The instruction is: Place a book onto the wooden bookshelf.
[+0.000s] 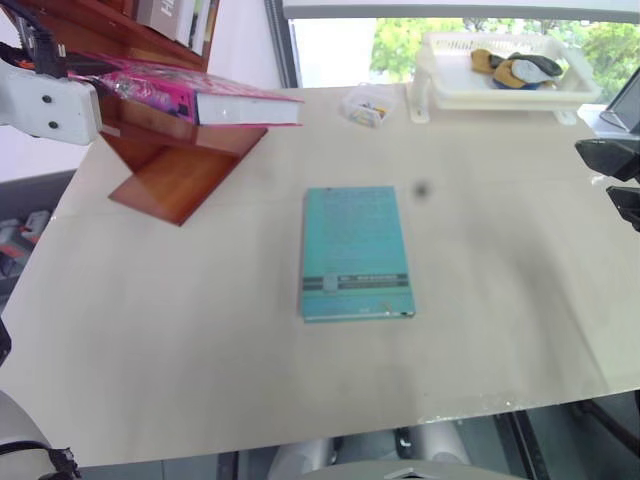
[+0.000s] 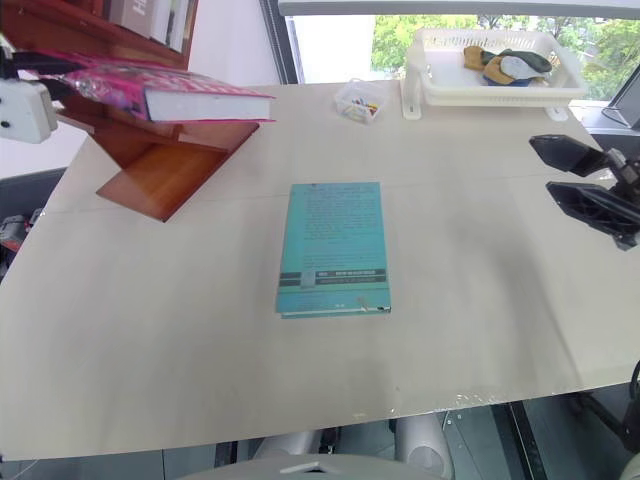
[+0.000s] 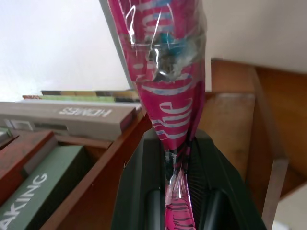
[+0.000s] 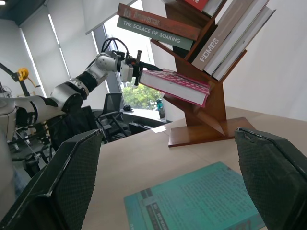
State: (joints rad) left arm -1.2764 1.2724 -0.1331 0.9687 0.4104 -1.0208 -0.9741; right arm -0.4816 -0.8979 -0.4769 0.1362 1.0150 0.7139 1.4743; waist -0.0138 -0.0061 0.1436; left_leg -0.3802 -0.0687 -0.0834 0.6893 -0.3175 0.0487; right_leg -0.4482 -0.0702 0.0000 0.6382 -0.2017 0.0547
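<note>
The pink book [image 1: 215, 100] lies nearly flat in the air, its white page edges facing the table's middle. My left gripper [image 1: 88, 72] is shut on the book's spine side, pinching the glossy pink cover [image 3: 165, 96] between both fingers. The book hangs over a low tilted board of the reddish-brown wooden bookshelf [image 1: 175, 170] at the table's far left; I cannot tell whether it touches the board. Upright and slanted books stand higher in the bookshelf [image 4: 211, 43]. My right gripper [image 2: 585, 180] is open over the table's right edge, holding nothing.
A thin teal book [image 1: 355, 252] lies flat in the middle of the pale table [image 1: 200, 350]. A white plastic tray [image 1: 500, 92] with small items stands at the far right. Beside it lies a small clear packet [image 1: 365, 106].
</note>
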